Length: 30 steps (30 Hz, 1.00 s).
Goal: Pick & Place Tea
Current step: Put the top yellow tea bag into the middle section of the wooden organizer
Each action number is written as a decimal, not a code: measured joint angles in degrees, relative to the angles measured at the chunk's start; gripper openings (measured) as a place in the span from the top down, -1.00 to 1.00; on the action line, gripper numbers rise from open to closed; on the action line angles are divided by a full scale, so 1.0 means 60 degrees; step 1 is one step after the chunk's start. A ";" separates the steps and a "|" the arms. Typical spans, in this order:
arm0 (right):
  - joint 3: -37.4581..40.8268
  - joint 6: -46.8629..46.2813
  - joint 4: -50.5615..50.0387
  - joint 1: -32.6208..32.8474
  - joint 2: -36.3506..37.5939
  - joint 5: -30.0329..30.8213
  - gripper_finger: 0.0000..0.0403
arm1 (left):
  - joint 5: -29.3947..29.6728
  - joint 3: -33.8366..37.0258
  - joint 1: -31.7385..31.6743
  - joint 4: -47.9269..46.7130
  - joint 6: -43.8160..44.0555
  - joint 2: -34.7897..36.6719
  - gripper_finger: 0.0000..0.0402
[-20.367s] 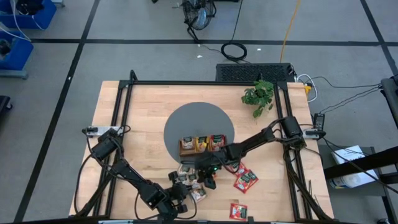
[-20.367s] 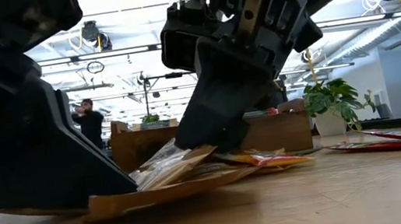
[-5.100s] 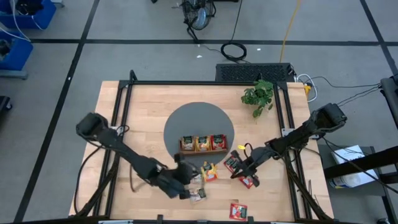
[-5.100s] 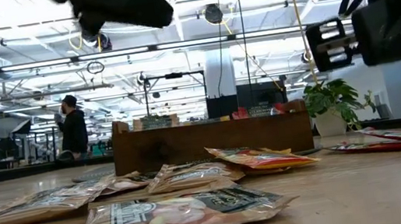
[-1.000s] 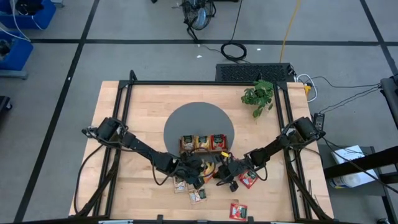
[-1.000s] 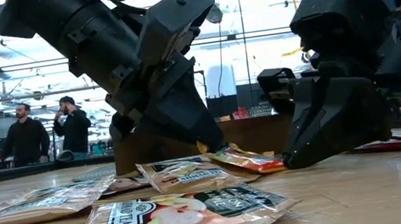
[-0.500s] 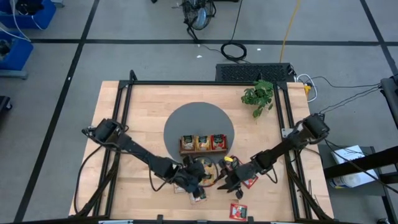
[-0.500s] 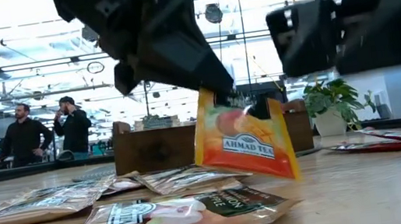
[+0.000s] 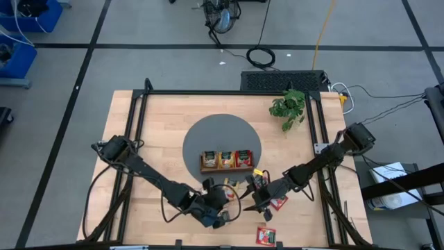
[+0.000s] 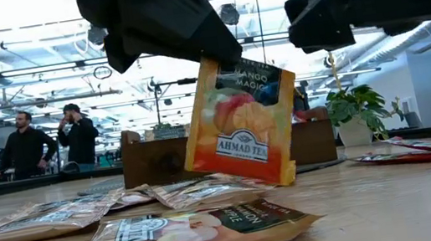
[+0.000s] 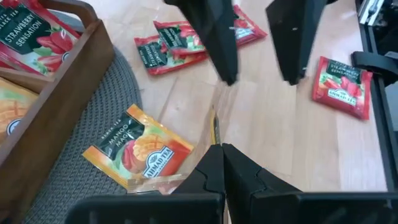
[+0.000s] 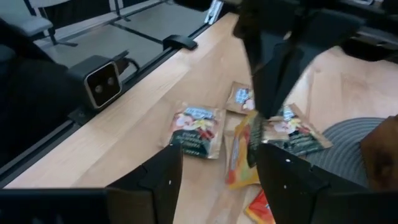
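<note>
Left gripper (image 10: 219,52) clamps the top edge of an orange mango packet (image 10: 237,122), hanging below it just off the bench (image 10: 396,205). Right gripper (image 12: 217,171) stands wide, empty, just beside. Lift clear of the loose packets (image 10: 189,234), keep it vertical, then drop into the tray (image 9: 225,169) beyond.

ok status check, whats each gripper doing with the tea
Left gripper shut on orange tea packet, lifted off table. Right gripper open, empty, facing it. Loose packets below; nothing blocking.
</note>
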<state>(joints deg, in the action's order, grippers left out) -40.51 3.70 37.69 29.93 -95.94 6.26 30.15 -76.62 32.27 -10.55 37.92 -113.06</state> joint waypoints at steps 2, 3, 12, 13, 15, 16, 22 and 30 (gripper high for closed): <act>0.0000 -0.0007 0.0107 -0.0074 0.0000 -0.0017 0.05 | 0.0078 0.0000 0.0018 0.0020 0.0003 0.0000 0.99; 0.0000 -0.0007 0.0179 -0.0104 0.0000 -0.0018 0.05 | 0.0122 0.0000 0.0018 0.0006 -0.0012 0.0000 0.99; -0.0007 -0.0290 0.0318 -0.0432 0.0004 0.0452 0.05 | 0.0181 0.0000 0.0010 0.0192 -0.0274 0.0000 1.00; -0.0007 -0.0335 0.0260 -0.0452 0.0004 0.0449 0.05 | 0.0190 0.0000 -0.0007 0.0229 -0.0325 0.0000 1.00; -0.0007 -0.0417 0.0142 -0.0484 0.0004 0.0434 0.05 | 0.0193 0.0000 -0.0042 0.0315 -0.0416 0.0000 1.00; -0.0007 -0.0456 0.0072 -0.0484 0.0004 0.0430 0.05 | 0.0194 0.0000 -0.0063 0.0345 -0.0477 0.0000 1.00; -0.0007 -0.0509 -0.0146 -0.0484 0.0004 0.0428 0.11 | 0.0197 0.0000 -0.0206 0.0541 -0.0631 -0.0004 1.00; -0.0007 -0.0513 -0.0341 -0.0484 0.0004 0.0492 0.31 | 0.0174 0.0000 -0.0251 0.0708 -0.0788 -0.0004 1.00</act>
<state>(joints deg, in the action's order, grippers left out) -40.56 0.62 35.64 27.03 -95.92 9.21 31.20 -76.62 30.76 -6.31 33.20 -113.08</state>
